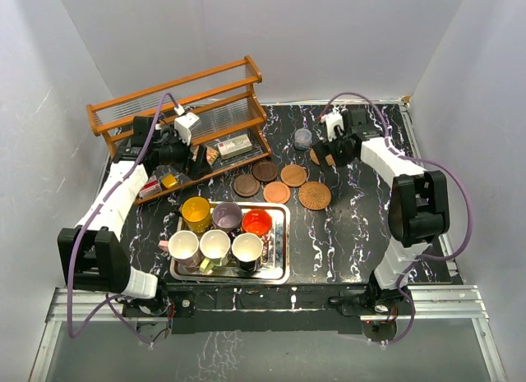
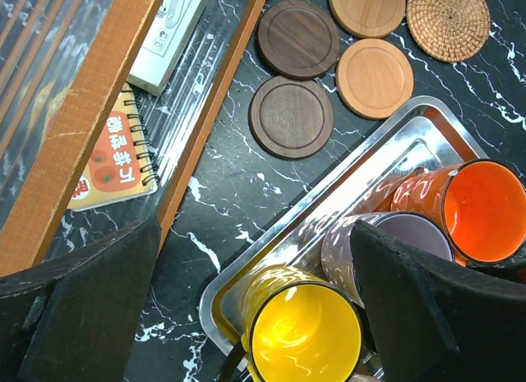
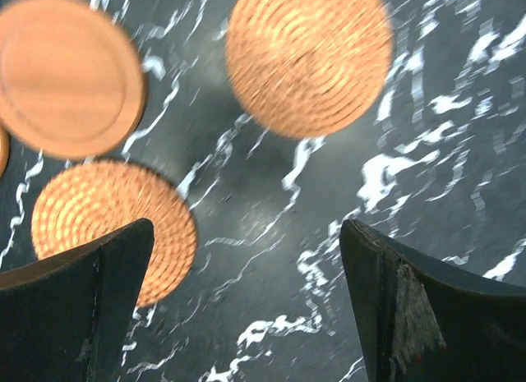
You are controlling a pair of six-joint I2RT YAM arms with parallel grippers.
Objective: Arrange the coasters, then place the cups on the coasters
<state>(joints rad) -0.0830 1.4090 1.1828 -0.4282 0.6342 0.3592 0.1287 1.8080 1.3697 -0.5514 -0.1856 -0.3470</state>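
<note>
Six cups stand on a metal tray (image 1: 284, 242): yellow (image 1: 196, 210), purple (image 1: 227, 214) and red-orange (image 1: 256, 223) behind, pale pink (image 1: 184, 247), olive (image 1: 215, 246) and cream (image 1: 246, 249) in front. Behind the tray lie two dark coasters (image 1: 265, 170) (image 1: 246, 185), two smooth orange-brown ones (image 1: 293, 175) (image 1: 276, 191) and a woven one (image 1: 315, 195). Another coaster (image 1: 319, 156) is partly hidden under my right gripper (image 1: 332, 150), which hangs open and empty over bare tabletop between woven coasters (image 3: 310, 57) (image 3: 111, 226). My left gripper (image 2: 255, 234) is open above the front edge of the wooden rack.
A wooden rack (image 1: 181, 111) at the back left holds a small notebook (image 2: 115, 160), a white box (image 1: 234, 145) and a yellow item (image 1: 168, 181). A small grey-blue pot (image 1: 303, 138) stands behind the coasters. White walls close in on three sides.
</note>
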